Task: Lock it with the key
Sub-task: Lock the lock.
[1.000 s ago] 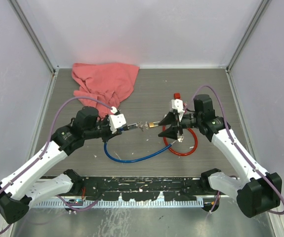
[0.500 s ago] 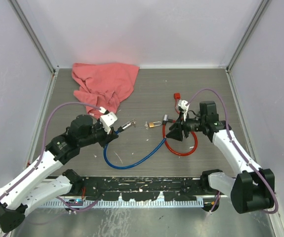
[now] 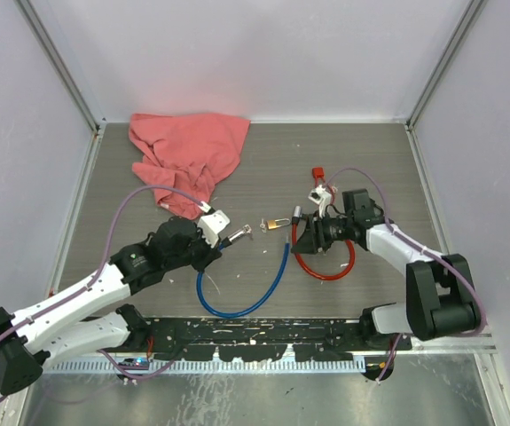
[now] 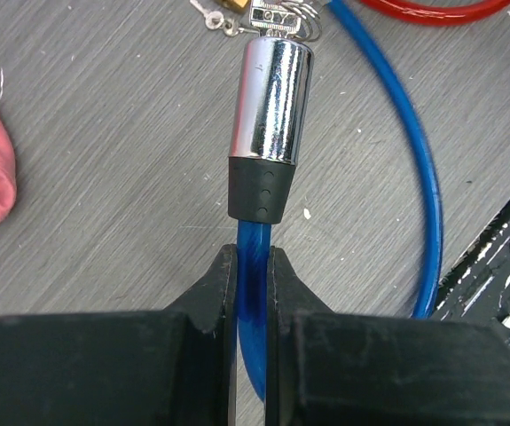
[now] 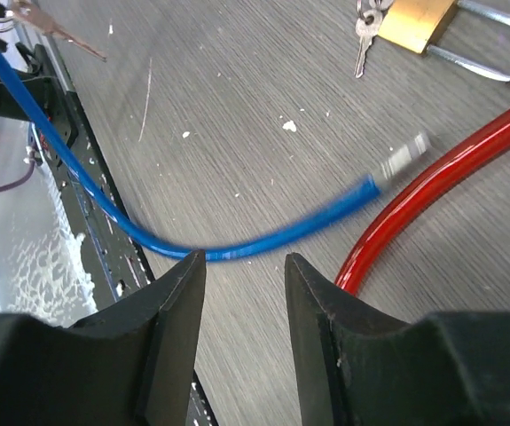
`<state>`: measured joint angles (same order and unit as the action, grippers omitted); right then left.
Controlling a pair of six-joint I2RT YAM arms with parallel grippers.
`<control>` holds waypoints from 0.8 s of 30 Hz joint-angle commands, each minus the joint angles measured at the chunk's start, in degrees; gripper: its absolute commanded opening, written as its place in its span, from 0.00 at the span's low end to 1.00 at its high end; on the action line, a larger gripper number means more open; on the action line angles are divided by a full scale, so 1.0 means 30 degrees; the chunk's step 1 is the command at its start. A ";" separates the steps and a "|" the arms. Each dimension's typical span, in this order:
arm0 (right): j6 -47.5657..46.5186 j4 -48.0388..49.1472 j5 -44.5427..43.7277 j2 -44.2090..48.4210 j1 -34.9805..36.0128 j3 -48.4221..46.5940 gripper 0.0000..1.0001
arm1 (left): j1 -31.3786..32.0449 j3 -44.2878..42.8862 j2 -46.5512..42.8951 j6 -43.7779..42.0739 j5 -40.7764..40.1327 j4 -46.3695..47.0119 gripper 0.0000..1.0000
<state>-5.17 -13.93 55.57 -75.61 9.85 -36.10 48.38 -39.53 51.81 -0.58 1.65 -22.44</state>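
The brass padlock is lying flat on the grey table, around the middle and slightly to the right. Its shackle is pointing right, and its small keys are lying just to its left. In the right wrist view the padlock and a key are sitting at the far edge, untouched.

Just left of the keys, the chrome end of the blue cable is pointing at the padlock. The left gripper is pinching the cable right behind that end. In the left wrist view, its jaws are pressing tightly on the blue cable below the black collar. The chrome end is sticking out beyond them towards the keys. From there the cable is looping towards the near edge and curving back up to the right, ending beside the red cable.

The red cable is lying in a loop just right of the padlock. The right gripper is hovering over the left side of that loop. Its jaws are standing apart with nothing between them, above the blue cable and the red cable.

A pink cloth is lying crumpled at the far left of the table.
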 commanded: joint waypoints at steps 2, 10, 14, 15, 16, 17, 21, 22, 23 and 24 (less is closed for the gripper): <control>0.4160 0.3676 -0.3391 -0.1382 0.2428 -0.0076 0.48 | 0.0155 0.0172 -0.0078 0.0941 -0.0689 0.2560 0.00; 0.5193 0.3767 -0.6860 -0.1898 0.3827 -0.1359 0.48 | 0.0134 0.0506 -0.0761 0.1728 -0.2164 0.2359 0.00; 0.4205 0.1563 -0.8221 0.0003 0.3847 -0.1735 0.48 | 0.0133 0.0829 -0.1143 0.2446 -0.3227 0.2644 0.00; 0.4373 0.0832 -0.9296 0.0272 0.3886 -0.1924 0.48 | 0.0148 0.0800 -0.1141 0.2687 -0.3419 0.2700 0.00; 0.4600 -0.0364 -1.0491 0.0335 0.3957 -0.2244 0.48 | 0.0135 0.0771 -0.1133 0.2936 -0.3523 0.2780 0.00; 0.4785 -0.1409 -1.1188 0.0120 0.4013 -0.2716 0.48 | 0.0137 0.0742 -0.1092 0.3220 -0.3588 0.2826 0.00; 0.5640 -0.4088 -1.2272 -0.1602 0.5114 -0.4100 0.46 | 0.0137 0.0667 -0.1012 0.4085 -0.3601 0.3185 0.00; 0.5977 -0.4383 -1.2623 -0.2012 0.5608 -0.4303 0.44 | 0.0152 0.0677 -0.1018 0.4199 -0.3594 0.3225 0.00; 0.6375 -0.4643 -1.3274 -0.2367 0.6091 -0.4490 0.43 | 0.0143 0.0693 -0.1048 0.4316 -0.3571 0.3256 0.00; 0.6582 -0.4870 -1.3799 -0.2683 0.6473 -0.4700 0.41 | 0.0138 0.0717 -0.1052 0.4407 -0.3531 0.3300 0.00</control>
<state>10.74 -20.71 21.82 -80.05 24.86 -47.27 48.49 -36.95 49.58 9.58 -8.25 -18.44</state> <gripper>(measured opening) 0.436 0.079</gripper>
